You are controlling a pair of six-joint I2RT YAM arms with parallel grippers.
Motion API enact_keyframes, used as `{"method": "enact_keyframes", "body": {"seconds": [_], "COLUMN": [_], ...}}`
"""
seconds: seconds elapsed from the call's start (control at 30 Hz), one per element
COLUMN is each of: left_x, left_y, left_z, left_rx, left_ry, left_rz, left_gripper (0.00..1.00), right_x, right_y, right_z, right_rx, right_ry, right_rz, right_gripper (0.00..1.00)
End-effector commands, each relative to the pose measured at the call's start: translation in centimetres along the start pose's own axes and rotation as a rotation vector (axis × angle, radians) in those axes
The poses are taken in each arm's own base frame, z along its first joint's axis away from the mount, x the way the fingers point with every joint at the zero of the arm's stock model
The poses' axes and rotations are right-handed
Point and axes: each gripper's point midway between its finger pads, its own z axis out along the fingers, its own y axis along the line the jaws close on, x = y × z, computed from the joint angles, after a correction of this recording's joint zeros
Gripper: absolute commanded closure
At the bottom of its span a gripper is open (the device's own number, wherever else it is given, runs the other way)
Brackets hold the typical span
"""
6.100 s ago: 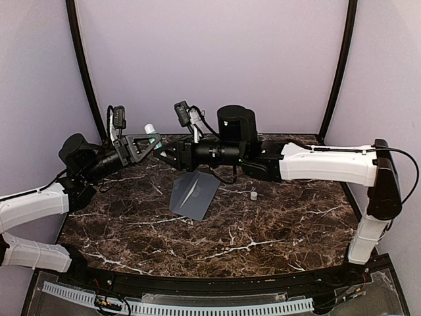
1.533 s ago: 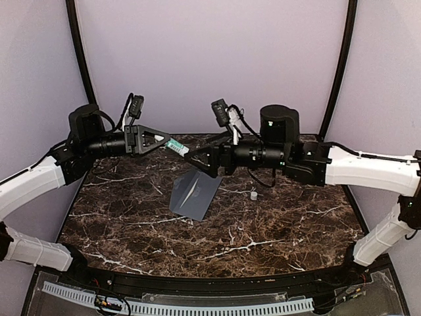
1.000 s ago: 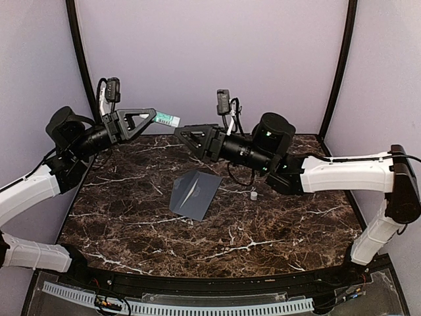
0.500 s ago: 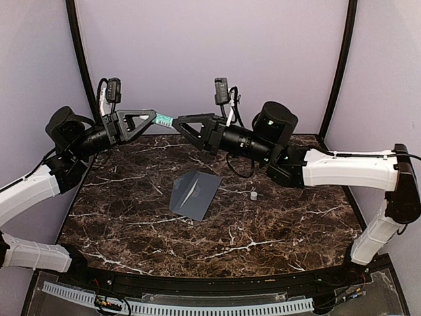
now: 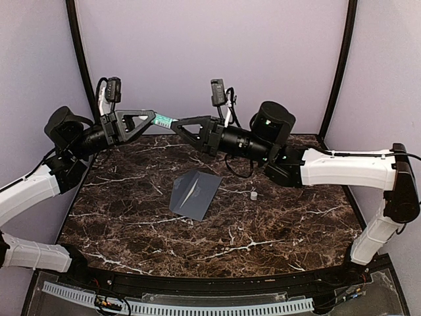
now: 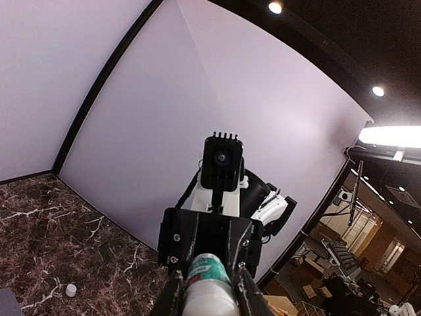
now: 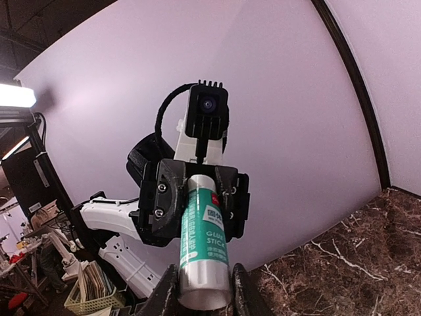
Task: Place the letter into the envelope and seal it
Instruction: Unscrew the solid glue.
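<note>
left gripper (image 5: pixel 154 118), right gripper (image 5: pixel 176 124) pinching glue stick (image 5: pixel 164 121), envelope (image 5: pixel 194 195) on table (image 5: pixel 283 227)

Raised left claw (image 5: pixel 155 119) and right claw (image 5: pixel 176 124) meet tip-to-tip

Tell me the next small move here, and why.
Probably open the right claw. It and the left claw both pinch the glue stick, one at each end, in mid-air, so letting go would hand it to the left arm. The envelope lies on the table below.
</note>
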Motion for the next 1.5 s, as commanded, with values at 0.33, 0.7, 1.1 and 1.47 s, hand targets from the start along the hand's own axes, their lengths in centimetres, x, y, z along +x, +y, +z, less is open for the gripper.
{"method": "enact_keyframes", "body": {"seconds": [0.33, 0.7, 1.1, 1.47], "left_x": [-0.1, 1.5, -0.1, -1.8], "left_y": [-4.0, -4.9, -2.3, 1.7], "left_z": [-0.5, -0.7, -0.5, -0.2], "left_rx": [0.17, 0.239, 0.049, -0.079], "left_ry": [0.03, 0.126, 0.039, -0.117], "left_rz": [0.127, 0.225, 0.232, -0.117], "left_gripper": [1.0, 1.0, 1.0, 1.0], "right_x": [-3.4, -3.7, -2.8, -1.3], "right_y": [2.7, 1.2, -1.2, -1.0], "right_z": [-0.1, 0.3, -0.1, -2.1], "right_rx": [-0.159, -0.148, 0.016, 0.049], "right_ry": [-0.085, -0.082, -0.063, -0.019], "right_rz": [0.097, 0.418, 0.365, 0.014], "right_gripper": [0.89, 0.9, 0.63, 0.2]}}
